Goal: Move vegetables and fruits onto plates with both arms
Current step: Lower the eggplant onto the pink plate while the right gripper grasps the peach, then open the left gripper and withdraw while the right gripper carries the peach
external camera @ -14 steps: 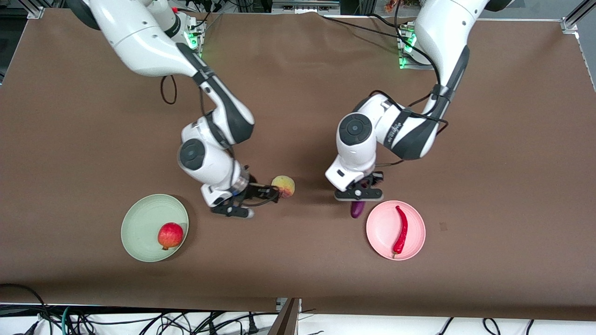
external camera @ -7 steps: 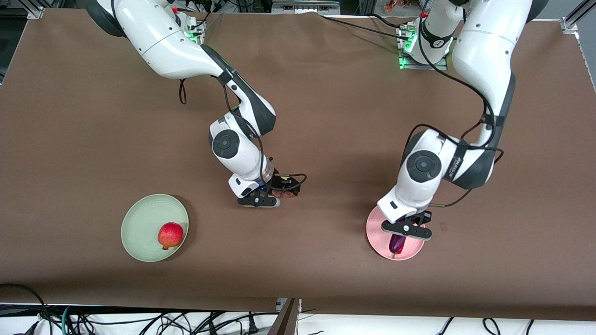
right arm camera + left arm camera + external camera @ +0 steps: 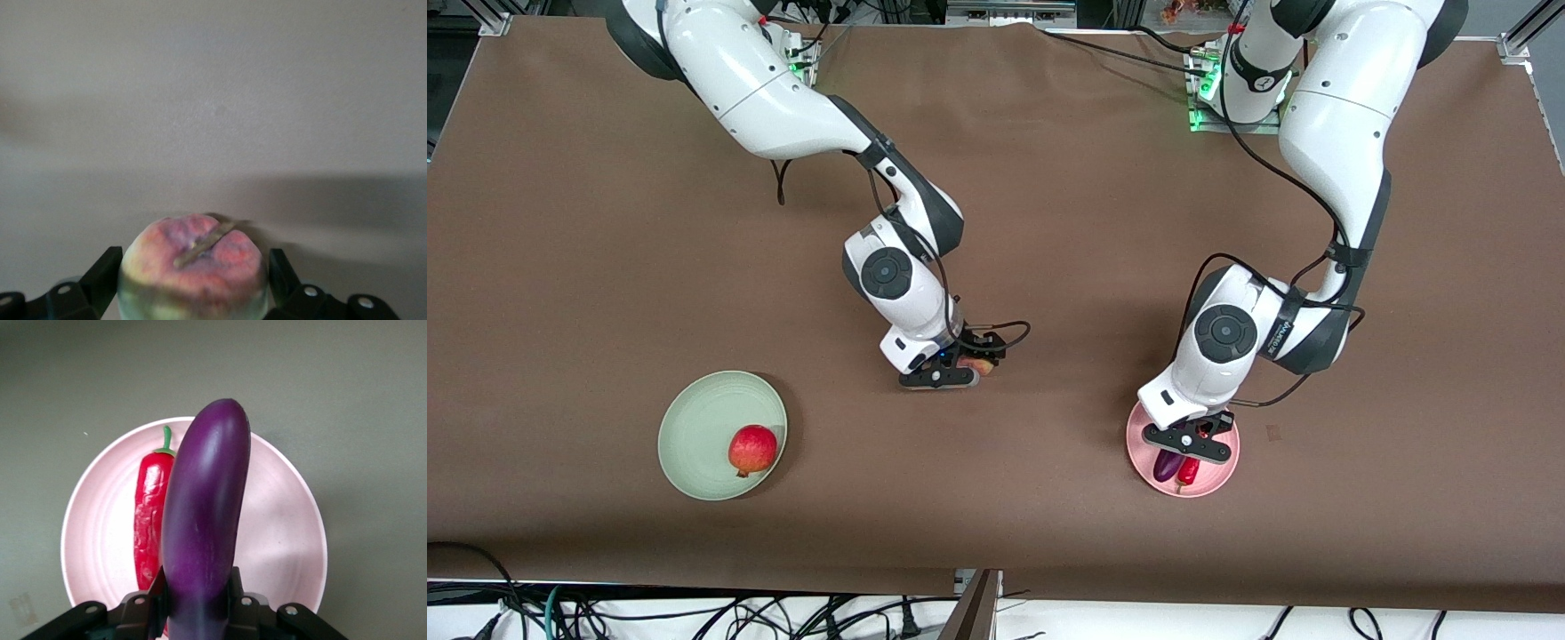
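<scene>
1. Two white robot arms reach down over a brown counter (image 3: 1049,533); their bases stand along one long edge, and both plates lie toward the other long edge, the one nearest the front camera.
2. The left end effector (image 3: 1190,446) hangs over the pink plate (image 3: 1223,471), clenched on the base of the eggplant (image 3: 203,520). Its tip points out across the plate, judged ready to be set down.
3. A red chili (image 3: 148,520) already lies on that pink plate, just beside the eggplant, so the eggplant probably has to land alongside it.
4. The right end effector (image 3: 960,366) sits low near the counter's middle, its fingers (image 3: 100,273) on either side of the peach (image 3: 193,267). Whether they are pressing it yet, I cannot tell.
5. The green plate (image 3: 694,418) lies toward the right arm's end of the counter, well apart from the peach. It holds a red fruit (image 3: 752,450) with room left, likely for the peach.
</scene>
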### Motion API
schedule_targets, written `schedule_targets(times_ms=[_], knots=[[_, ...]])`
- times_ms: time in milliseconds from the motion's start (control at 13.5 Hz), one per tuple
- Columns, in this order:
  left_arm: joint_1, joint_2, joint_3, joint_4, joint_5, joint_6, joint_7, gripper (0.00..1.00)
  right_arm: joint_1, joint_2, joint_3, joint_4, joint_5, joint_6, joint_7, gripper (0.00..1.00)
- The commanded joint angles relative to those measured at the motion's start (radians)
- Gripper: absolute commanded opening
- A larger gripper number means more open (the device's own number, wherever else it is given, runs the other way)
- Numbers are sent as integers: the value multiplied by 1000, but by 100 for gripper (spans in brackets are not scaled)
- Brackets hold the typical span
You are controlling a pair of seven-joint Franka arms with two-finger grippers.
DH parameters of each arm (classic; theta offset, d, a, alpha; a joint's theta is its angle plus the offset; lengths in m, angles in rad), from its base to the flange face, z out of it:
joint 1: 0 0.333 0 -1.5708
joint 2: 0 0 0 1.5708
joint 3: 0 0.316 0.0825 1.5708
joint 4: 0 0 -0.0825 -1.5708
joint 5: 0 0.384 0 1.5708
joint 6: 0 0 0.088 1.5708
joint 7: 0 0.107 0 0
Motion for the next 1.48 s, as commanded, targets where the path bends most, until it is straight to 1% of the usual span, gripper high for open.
schedule_targets(times_ms=[0, 74, 148, 296, 444, 519, 593, 667, 815, 963, 1259, 1407], knots=[[3, 16, -4, 29, -38, -9, 32, 100, 11, -2, -17, 0, -17, 11, 6, 22], [3, 16, -4, 30, -40, -9, 27, 100, 5, -9, -20, 3, -17, 3, -2, 19], [4, 13, -4, 30, -40, -9, 30, 100, -8, -27, -32, 9, -19, -32, -9, 18], [13, 5, -7, 33, -40, -14, 32, 100, -66, -101, -46, 35, -11, -204, -66, 19], [33, -13, -14, 36, -40, -21, 32, 100, -175, -167, -38, 87, 1, -425, -254, 19], [39, -34, -14, 36, -46, -24, 30, 100, -232, -192, -40, 98, 1, -511, -378, 19], [44, -64, -14, 35, -67, -38, 30, 100, -299, -204, -40, 98, 6, -564, -516, 19], [55, -91, -16, 36, -107, -87, 30, 100, -368, -207, -40, 98, 15, -587, -645, 19], [70, -156, -13, 36, -261, -203, 30, 100, -493, -196, -40, 97, 20, -589, -860, 19], [92, -211, -14, 38, -334, -315, 32, 100, -551, -160, -41, 92, 21, -554, -954, 19], [95, -327, -11, 38, -327, -555, 38, 100, -567, -104, -44, 84, 12, -408, -962, 19], [102, -387, -4, 38, -326, -636, 120, 100, -582, -84, -44, 58, 14, -331, -987, 19]])
